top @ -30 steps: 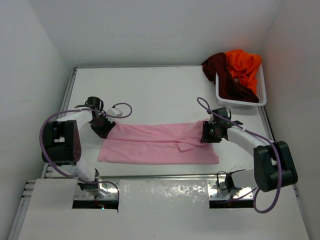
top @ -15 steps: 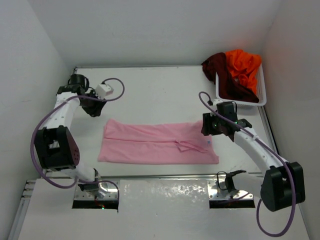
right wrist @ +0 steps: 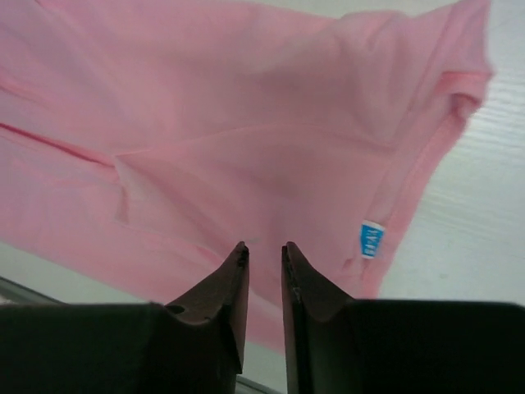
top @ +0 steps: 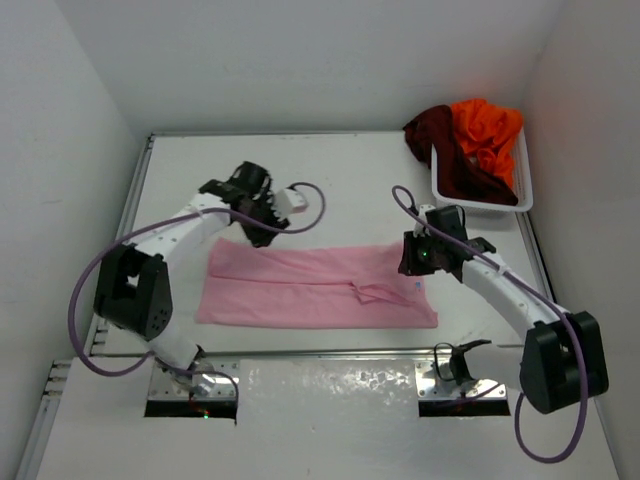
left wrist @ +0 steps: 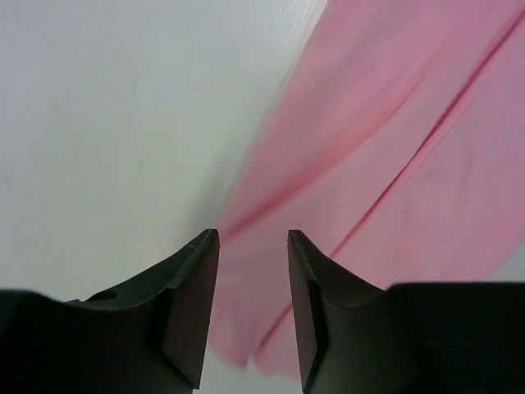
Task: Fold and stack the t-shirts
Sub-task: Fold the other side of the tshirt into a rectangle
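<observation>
A light pink t-shirt, folded into a long band, lies flat across the middle of the table. My left gripper hovers over its far edge near the left end. In the left wrist view this gripper is open, with pink cloth and bare white table below it. My right gripper is over the shirt's right end. Its jaws stand a narrow gap apart with nothing between them, above the pink cloth and near a blue label. The dark maroon t-shirt and bright orange t-shirt are heaped together at the back right.
A white lattice basket at the back right holds the maroon and orange heap, which spills over its left rim. White walls close in the table on the left, the back and the right. The arm bases stand at the near edge.
Both grippers left the pink shirt's far corners. The left arm swung out to the far left, then came back right over the shirt's far edge. The right jaws widened, then narrowed.
</observation>
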Action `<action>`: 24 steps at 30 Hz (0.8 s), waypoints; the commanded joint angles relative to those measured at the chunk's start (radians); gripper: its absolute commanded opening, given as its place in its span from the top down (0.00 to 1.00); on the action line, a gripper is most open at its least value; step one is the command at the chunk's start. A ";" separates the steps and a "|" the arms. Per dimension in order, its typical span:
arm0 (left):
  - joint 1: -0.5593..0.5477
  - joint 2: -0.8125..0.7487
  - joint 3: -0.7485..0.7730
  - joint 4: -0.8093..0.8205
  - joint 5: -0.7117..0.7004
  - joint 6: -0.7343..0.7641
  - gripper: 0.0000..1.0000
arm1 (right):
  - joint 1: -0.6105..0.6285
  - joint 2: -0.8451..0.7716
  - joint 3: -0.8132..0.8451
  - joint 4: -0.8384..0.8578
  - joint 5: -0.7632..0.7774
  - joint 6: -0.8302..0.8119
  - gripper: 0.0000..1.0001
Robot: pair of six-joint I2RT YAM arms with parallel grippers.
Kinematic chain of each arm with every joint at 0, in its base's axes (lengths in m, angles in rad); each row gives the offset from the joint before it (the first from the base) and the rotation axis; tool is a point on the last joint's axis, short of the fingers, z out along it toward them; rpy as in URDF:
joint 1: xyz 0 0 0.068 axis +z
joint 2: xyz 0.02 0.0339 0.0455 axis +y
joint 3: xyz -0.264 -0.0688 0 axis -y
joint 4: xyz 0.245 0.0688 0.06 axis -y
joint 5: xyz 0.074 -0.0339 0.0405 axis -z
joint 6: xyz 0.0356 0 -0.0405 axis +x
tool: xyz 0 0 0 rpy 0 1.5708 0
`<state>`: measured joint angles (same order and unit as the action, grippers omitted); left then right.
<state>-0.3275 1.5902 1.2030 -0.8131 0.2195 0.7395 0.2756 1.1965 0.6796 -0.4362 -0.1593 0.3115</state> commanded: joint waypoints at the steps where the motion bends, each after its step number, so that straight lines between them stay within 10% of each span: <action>1: -0.209 0.029 0.089 0.162 0.044 -0.133 0.62 | -0.001 0.060 -0.031 0.115 -0.123 0.064 0.81; 16: -0.663 0.315 0.195 0.399 0.033 -0.071 0.49 | -0.035 0.029 -0.158 0.070 -0.085 0.170 0.91; 24: -0.716 0.343 0.095 0.502 -0.063 -0.075 0.65 | -0.078 -0.029 -0.187 0.028 -0.033 0.238 0.70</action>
<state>-1.0264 1.9198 1.3327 -0.4004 0.2180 0.6697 0.2146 1.1969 0.4831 -0.3843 -0.2256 0.5064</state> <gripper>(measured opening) 0.387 0.242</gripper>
